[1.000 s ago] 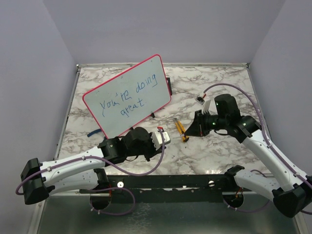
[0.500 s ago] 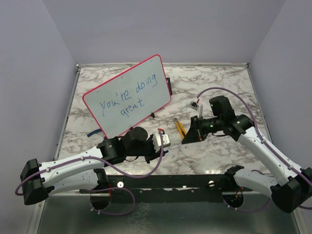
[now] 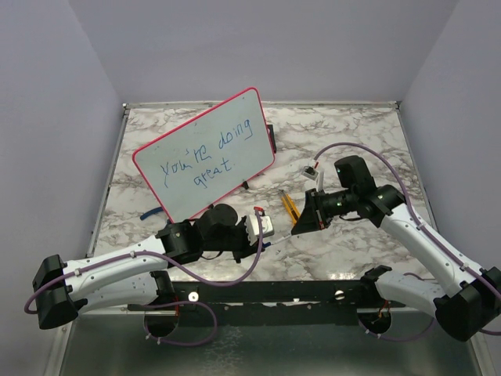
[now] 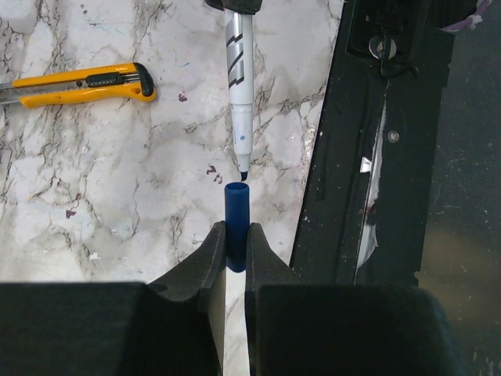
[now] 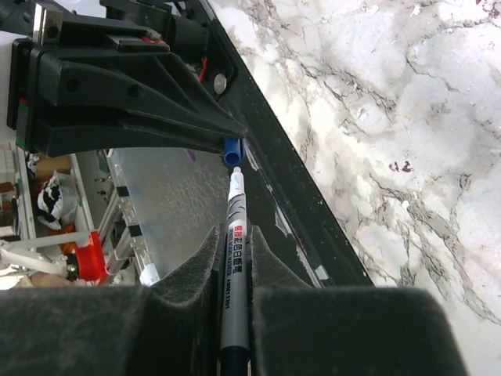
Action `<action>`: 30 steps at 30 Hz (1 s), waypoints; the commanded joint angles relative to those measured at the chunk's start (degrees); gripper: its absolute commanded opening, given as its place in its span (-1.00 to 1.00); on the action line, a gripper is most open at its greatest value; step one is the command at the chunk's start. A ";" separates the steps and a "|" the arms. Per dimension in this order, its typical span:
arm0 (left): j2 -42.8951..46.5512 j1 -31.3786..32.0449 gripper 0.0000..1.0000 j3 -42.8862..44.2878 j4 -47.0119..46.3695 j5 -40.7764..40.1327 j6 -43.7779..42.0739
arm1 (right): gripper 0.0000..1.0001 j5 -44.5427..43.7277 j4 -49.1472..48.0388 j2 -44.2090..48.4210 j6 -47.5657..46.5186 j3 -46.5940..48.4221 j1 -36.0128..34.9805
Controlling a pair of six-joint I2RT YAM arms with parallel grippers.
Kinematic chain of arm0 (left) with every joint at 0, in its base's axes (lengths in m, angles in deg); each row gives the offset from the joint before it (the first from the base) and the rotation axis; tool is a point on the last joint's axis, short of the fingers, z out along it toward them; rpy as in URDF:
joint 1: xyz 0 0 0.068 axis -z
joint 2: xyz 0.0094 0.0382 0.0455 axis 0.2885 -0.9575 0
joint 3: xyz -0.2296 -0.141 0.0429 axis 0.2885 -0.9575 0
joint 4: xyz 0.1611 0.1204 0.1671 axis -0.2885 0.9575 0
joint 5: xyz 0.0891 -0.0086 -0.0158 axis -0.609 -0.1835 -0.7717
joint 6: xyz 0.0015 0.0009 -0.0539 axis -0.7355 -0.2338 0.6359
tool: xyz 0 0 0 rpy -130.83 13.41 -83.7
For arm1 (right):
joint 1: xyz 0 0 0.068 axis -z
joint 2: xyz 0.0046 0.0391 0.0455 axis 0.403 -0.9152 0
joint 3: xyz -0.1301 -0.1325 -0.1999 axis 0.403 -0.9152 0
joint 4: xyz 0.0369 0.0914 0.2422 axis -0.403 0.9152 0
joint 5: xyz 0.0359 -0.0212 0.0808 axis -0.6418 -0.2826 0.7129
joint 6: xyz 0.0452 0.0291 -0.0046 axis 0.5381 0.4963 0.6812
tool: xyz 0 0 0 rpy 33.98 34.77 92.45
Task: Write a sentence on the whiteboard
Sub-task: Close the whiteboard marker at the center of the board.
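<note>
The whiteboard (image 3: 205, 153), red-framed, stands tilted at the back left. On it is the sentence (image 3: 200, 163) in blue, "you're doing great", in two lines. My left gripper (image 3: 266, 227) (image 4: 236, 231) is shut on a blue marker cap (image 4: 236, 223), open end facing away. My right gripper (image 3: 301, 222) (image 5: 233, 235) is shut on a white marker (image 5: 235, 258). The marker (image 4: 239, 70) points its blue tip at the cap, with a small gap between them. The cap (image 5: 232, 152) also shows in the right wrist view, just beyond the tip.
A yellow utility knife (image 3: 289, 205) (image 4: 78, 84) lies on the marble table between the arms. A black rail (image 3: 274, 291) (image 4: 376, 157) runs along the near edge. A small dark object (image 3: 271, 137) sits behind the whiteboard's right edge.
My right gripper has moved left and down with the marker, bringing its tip close to the cap. My left gripper has hardly moved.
</note>
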State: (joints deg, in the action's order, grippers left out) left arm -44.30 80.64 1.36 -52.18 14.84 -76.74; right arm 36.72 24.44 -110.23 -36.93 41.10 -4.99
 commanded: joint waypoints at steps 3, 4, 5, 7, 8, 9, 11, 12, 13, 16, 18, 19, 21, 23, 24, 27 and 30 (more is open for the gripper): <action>-0.49 0.31 -1.00 -0.46 -1.25 2.34 -0.35 | -0.99 2.14 -2.18 -0.06 0.16 -0.51 0.28; -0.54 0.29 -1.00 -0.47 -1.29 2.41 -0.36 | -0.99 2.22 -2.34 -0.15 0.22 -0.56 0.28; -0.50 0.28 -1.00 -0.46 -1.27 2.43 -0.35 | -0.99 2.34 -2.51 -0.19 0.29 -0.63 0.28; -0.45 0.28 -1.00 -0.46 -1.25 2.44 -0.41 | -0.99 2.63 -2.90 -0.29 0.46 -0.83 0.32; -0.37 0.33 -1.00 -0.47 -1.25 2.44 -0.37 | -0.99 2.78 -3.13 -0.41 0.52 -0.87 0.23; -0.26 0.29 -1.00 -0.42 -1.25 2.39 -0.37 | -0.99 2.70 -3.16 -0.46 0.57 -0.98 0.28; -0.02 0.28 -1.00 -0.47 -1.25 2.35 -0.27 | -1.00 2.65 -3.20 -0.59 0.37 -1.16 0.26; 0.07 0.28 -1.00 -0.47 -1.32 2.31 -0.27 | -0.99 2.51 -3.17 -0.66 0.35 -1.22 0.27; 0.12 0.28 -1.00 -0.41 -1.27 2.26 -0.27 | -0.99 2.35 -3.16 -0.75 0.35 -1.19 0.23; 0.21 0.31 -1.00 -0.40 -1.33 2.21 -0.27 | -0.99 2.78 -3.32 -0.88 0.29 -1.25 0.29; 0.13 0.31 -1.00 -0.44 -1.29 2.12 -0.34 | -0.99 2.92 -3.53 -0.95 0.35 -1.31 0.27; 0.13 0.29 -1.00 -0.39 -1.26 2.17 -0.36 | -0.99 3.03 -3.58 -0.99 0.33 -1.34 0.28; 0.04 0.28 -1.00 -0.21 -1.29 2.19 -0.45 | -0.99 3.94 -4.26 -1.19 0.67 -1.81 0.23; -0.05 0.26 -1.00 -0.04 -1.25 2.10 -0.45 | -0.99 4.33 -5.07 -1.38 1.04 -2.24 0.20; 0.00 0.28 -1.00 -0.03 -1.27 2.09 -0.45 | -0.99 4.51 -5.31 -1.45 1.20 -2.44 0.19; 0.16 0.27 -1.00 -0.01 -1.34 2.09 -0.33 | -0.99 5.21 -6.13 -1.56 1.53 -3.02 0.26; 0.29 0.28 -1.00 0.02 -1.77 2.32 -0.11 | -0.99 6.25 -7.79 -1.56 2.48 -3.76 0.19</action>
State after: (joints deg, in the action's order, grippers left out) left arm -44.68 80.64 1.36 -52.18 15.70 -76.74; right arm 40.00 19.65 -111.54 -35.99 38.53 -4.99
